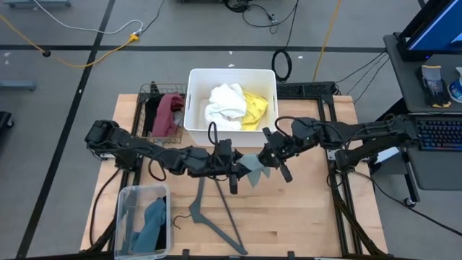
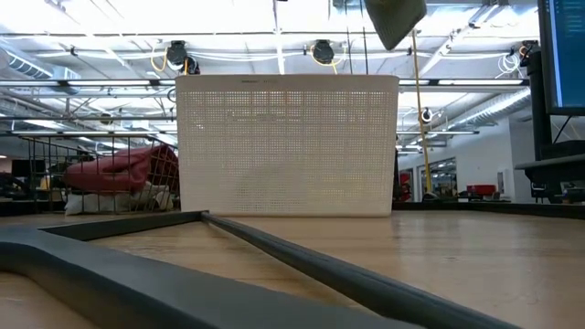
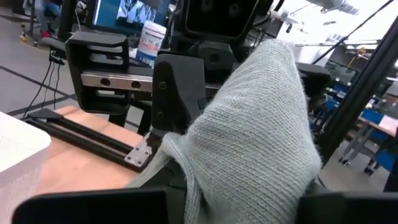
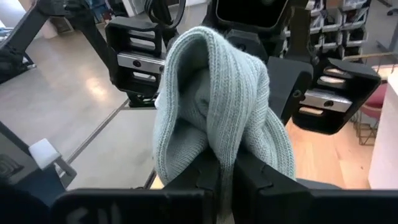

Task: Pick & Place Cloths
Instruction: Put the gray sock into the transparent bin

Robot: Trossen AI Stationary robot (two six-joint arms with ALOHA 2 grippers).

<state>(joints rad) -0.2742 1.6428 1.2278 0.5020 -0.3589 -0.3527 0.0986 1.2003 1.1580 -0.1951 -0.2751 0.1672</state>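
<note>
Ribbed, soft knit on the sage cloth [image 4: 217,118], matt and a bit fuzzy. The bin [image 2: 287,146] looks like perforated white plastic, and the table [image 1: 303,217] is pale smooth wood with a matt grey hanger [image 1: 216,209] on it

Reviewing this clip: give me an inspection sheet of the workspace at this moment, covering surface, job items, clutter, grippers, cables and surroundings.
Surface: wooden table, no spills seen.
Job's things: white cloth and yellow cloth in the white bin; maroon cloth in the wire basket; teal cloth in the clear tub; sage-green cloth held above the table between both arms.
Clutter: grey hanger lying on the table.
Grippers: left gripper part open around the sage-green cloth, right gripper shut on it.
Cables: yellow cable on the floor.
Surroundings: keyboard on a side desk.
</note>
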